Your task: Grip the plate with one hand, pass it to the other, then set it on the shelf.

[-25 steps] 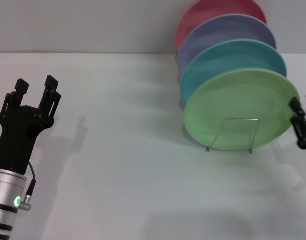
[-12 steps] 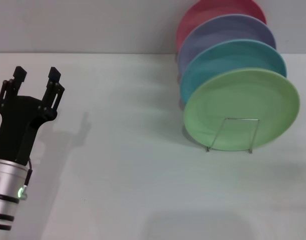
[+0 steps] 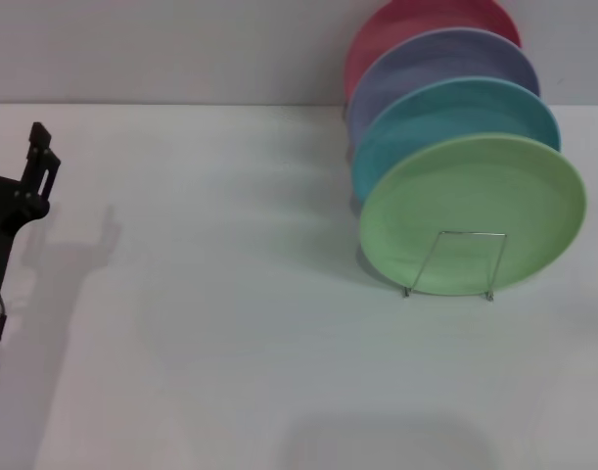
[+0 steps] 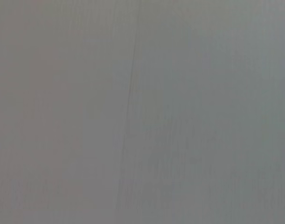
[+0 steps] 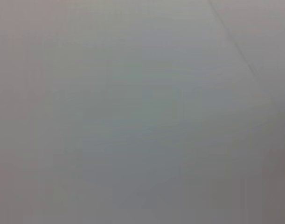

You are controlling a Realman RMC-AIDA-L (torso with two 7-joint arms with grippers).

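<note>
Only in the head view is the plate seen, upright in the shelf; both wrist views are blank. The left gripper is cut off at the edge, its opening not discernible.

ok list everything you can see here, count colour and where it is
plate: 1, light green, front of the row, standing on edge in the rack at the right of the table
turquoise-blue plate: 1, turquoise, directly behind the green one
lavender plate: 1, lavender, third in the row
pink plate: 1, pink-red, rearmost, nearest the wall
shelf: 1, silver wire rack, its front loop showing before the green plate
table: 1, white, filling the head view
wall: 1, grey, behind the table
left gripper: 1, black, at the left edge of the head view, partly cut off, nothing in it
right gripper: not in view
</note>
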